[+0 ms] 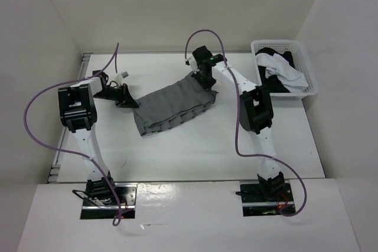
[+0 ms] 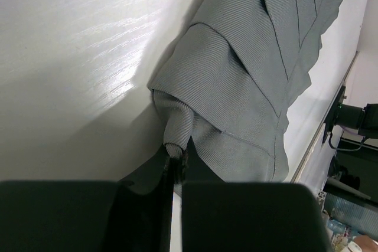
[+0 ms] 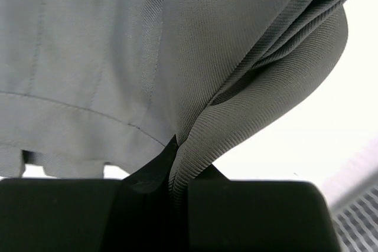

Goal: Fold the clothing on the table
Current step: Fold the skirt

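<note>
The clothing, a grey pleated skirt, lies stretched across the middle of the white table. My left gripper is shut on its left corner; in the left wrist view a bunched fold of the clothing runs into the left gripper. At the skirt's far right corner my right gripper is shut on the fabric. The right wrist view shows a ribbed fold of the clothing pinched in the right gripper and lifted off the table.
A white lattice basket holding a white-and-black garment stands at the back right, close to the right arm. A metal rail runs along the table's left edge. White walls enclose the table on three sides.
</note>
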Motion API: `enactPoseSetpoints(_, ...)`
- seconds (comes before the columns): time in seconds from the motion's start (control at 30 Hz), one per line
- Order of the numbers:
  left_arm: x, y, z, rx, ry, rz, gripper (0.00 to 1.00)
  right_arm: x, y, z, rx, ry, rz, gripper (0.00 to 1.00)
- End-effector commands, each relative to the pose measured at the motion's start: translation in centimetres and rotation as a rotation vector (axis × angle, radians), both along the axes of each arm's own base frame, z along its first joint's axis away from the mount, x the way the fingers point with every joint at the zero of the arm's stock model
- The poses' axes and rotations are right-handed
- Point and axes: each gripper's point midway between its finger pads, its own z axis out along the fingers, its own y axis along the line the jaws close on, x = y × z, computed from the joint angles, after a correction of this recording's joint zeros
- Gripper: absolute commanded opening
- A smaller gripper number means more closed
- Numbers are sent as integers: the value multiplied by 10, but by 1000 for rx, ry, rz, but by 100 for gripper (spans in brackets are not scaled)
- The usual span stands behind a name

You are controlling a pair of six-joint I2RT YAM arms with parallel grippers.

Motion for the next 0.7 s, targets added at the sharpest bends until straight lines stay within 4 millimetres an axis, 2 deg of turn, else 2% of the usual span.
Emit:
enactPoseSetpoints(0.0, 4, 6, 8, 38, -48, 6, 0, 4, 12, 68, -96, -170, 19, 0)
enactPoseSetpoints(0.07, 4, 6, 8, 38, -48, 6, 0, 0, 24, 83, -110, -187, 38, 0)
enactPoseSetpoints(0.1, 5, 6, 12, 41, -57, 6, 0, -6, 38, 80, -126, -181, 67, 0)
enactPoseSetpoints(0.13, 5, 5, 12, 38, -50, 11, 0, -14, 44, 80, -138, -161, 86, 0)
enactPoseSetpoints(0.17, 4, 2, 12, 38, -50, 2, 0, -11, 53, 95, -132, -207, 89, 0)
enactPoseSetpoints(0.2, 4, 3, 11, 48, -48, 4, 0, -16, 60, 96, -138, -213, 103, 0)
enactPoseSetpoints(0.23, 4, 3, 11, 48, -48, 4, 0, -27, 77, 92, -144, -208, 150, 0)
enactPoseSetpoints(0.33, 6, -1, 11, 50, -57, -5, 0, -44, 107, 99, -123, -226, 223, 0)
enactPoseSetpoints(0.43, 6, -1, 11, 47, -49, 1, 0, -65, 131, 98, -116, -216, 286, 0)
enactPoseSetpoints(0.5, 6, -1, 11, 47, -49, 1, 0, -77, 143, 82, -130, -181, 325, 0)
enactPoseSetpoints(0.6, 6, 0, 14, 55, -49, 9, 0, -80, 155, 79, -116, -184, 327, 0)
enactPoseSetpoints(0.67, 6, 0, 14, 55, -49, 9, 0, -92, 174, 75, -97, -172, 371, 0)
